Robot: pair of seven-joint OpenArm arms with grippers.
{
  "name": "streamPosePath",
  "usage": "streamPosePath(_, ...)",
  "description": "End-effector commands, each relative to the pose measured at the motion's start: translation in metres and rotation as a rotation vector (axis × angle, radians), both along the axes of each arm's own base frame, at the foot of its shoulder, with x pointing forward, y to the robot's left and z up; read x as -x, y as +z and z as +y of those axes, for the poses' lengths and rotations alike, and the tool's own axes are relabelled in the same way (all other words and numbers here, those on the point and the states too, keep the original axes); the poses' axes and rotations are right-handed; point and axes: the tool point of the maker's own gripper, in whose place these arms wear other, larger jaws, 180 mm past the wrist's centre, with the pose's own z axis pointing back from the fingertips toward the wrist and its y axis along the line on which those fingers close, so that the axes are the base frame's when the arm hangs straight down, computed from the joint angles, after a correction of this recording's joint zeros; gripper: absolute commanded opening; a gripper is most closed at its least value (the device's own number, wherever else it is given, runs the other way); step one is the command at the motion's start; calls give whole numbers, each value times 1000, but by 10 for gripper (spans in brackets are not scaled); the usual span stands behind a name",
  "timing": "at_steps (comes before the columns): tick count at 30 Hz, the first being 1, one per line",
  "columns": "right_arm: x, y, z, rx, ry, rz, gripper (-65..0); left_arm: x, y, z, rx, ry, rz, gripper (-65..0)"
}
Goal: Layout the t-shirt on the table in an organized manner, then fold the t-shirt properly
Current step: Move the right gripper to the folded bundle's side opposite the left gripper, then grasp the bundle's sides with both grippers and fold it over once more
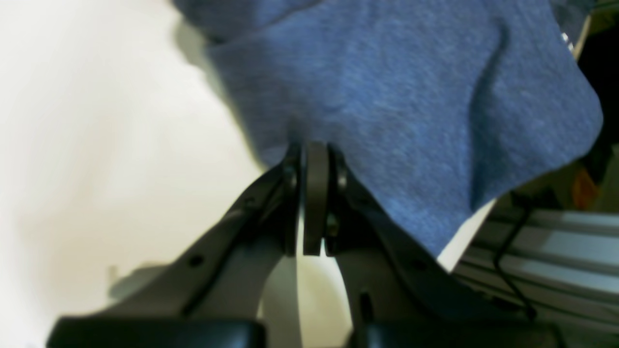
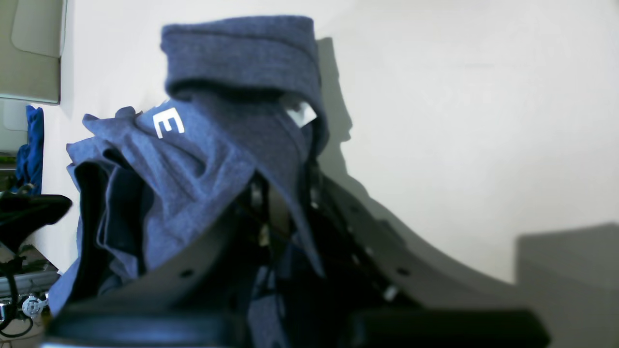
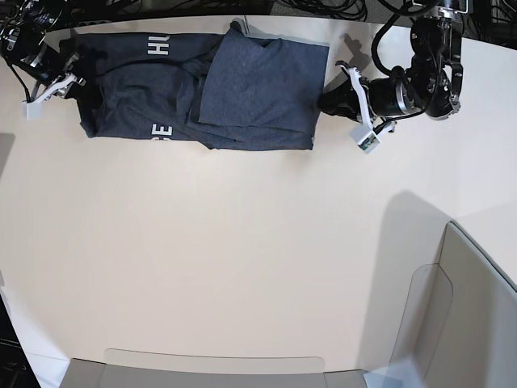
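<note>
The dark blue t-shirt (image 3: 242,89) lies bunched and partly folded over itself along the far edge of the table (image 3: 242,259), with white lettering (image 3: 158,44) showing. My left gripper (image 3: 325,103) is at the shirt's right edge. In the left wrist view, the left gripper (image 1: 315,150) is shut on the t-shirt (image 1: 387,87), pinching a fold of the cloth. My right gripper (image 3: 71,78) is at the shirt's left end. In the right wrist view, the t-shirt (image 2: 203,159) drapes over the right gripper (image 2: 283,193), whose fingers are closed on the cloth. A white letter E (image 2: 168,123) shows there.
Grey translucent bin walls stand at the near right (image 3: 477,307) and along the near edge (image 3: 210,368). Black cables run beyond the table's far edge (image 3: 323,6). An aluminium frame rail (image 1: 556,246) lies past the table edge beside the left gripper.
</note>
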Motion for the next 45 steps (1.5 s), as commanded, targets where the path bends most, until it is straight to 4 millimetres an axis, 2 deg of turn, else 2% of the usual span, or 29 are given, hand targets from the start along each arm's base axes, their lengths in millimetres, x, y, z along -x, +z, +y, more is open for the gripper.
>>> streamPosePath(1, -1, 3, -4, 20, 19, 10, -650, -1, 7, 3, 15, 10, -23, -650)
streamPosePath(5, -6, 11, 0, 35, 35, -17, -650, 3, 0, 12, -26, 26, -9, -650)
streamPosePath(7, -13, 18, 15, 48, 86, -42, -650, 9, -11, 18, -86, 26, 10, -650)
streamPosePath(9, -20, 26, 35, 55, 138, -77, -650, 12, -21, 25, -153, 26, 19, -650)
streamPosePath(14, -32, 51, 88, 68, 265, -175, -650, 14, -35, 21, -230, 30, 25, -650)
streamPosePath(19, -36, 72, 155, 22, 417, -261, -650, 16, -41, 22, -261, 32, 31, -650)
streamPosePath(22, -34, 73, 192, -11, 502, -273, -650, 18, -45, 23, -260, 35, 49, -650)
streamPosePath(27, -35, 69, 232, -19, 570, -262, -650, 21, -53, 25, -256, 42, 80, -650)
streamPosePath(31, -37, 72, 254, -25, 621, -275, -650, 23, -56, 26, -255, 44, 91, -650)
streamPosePath(38, -49, 83, 263, -5, 671, -324, -650, 21, -56, 26, -251, 48, 88, -650)
streamPosePath(42, -63, 90, 271, 44, 714, -356, -650, 19, -55, 24, -241, 50, 75, -650)
streamPosePath(45, -70, 89, 278, 98, 754, -357, -650, 24, -57, 11, -234, 8, 84, -650)
